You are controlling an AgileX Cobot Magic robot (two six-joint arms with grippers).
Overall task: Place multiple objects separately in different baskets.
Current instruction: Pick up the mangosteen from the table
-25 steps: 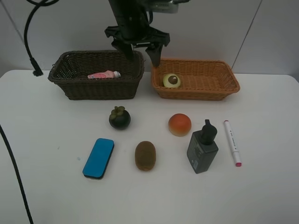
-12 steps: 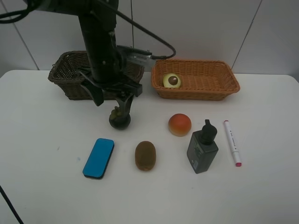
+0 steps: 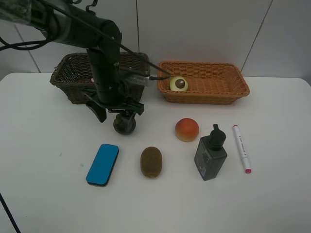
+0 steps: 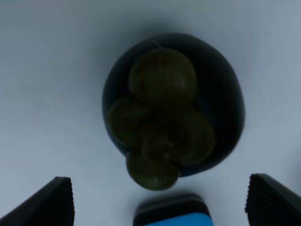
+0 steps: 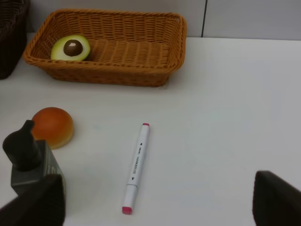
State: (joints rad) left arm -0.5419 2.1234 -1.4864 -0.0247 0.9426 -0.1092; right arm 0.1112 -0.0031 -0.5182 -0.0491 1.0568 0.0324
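Note:
My left gripper (image 3: 117, 112) is open and low over the dark mangosteen (image 3: 125, 126). In the left wrist view the mangosteen (image 4: 171, 110) lies between the spread fingertips (image 4: 51, 202), apart from them. The avocado half (image 3: 178, 83) lies in the light tan basket (image 3: 214, 94). The dark brown basket (image 3: 65, 85) stands behind the left arm, which hides the pink bottle. The blue eraser (image 3: 103, 164), kiwi (image 3: 151, 161), peach (image 3: 187, 129), pump bottle (image 3: 211, 154) and white marker (image 3: 241, 148) lie on the table. My right gripper (image 5: 155, 202) is open and empty, off the exterior view.
The white table (image 3: 272, 194) meets a tiled wall behind the baskets. A black cable (image 3: 9, 194) runs down the left edge. The right wrist view shows the tan basket (image 5: 122, 70), peach (image 5: 52, 126), pump bottle (image 5: 28, 157) and marker (image 5: 136, 165).
My left arm has come forward from above the baskets and dropped over the mangosteen, its open fingers now lower around it. The objects have not moved.

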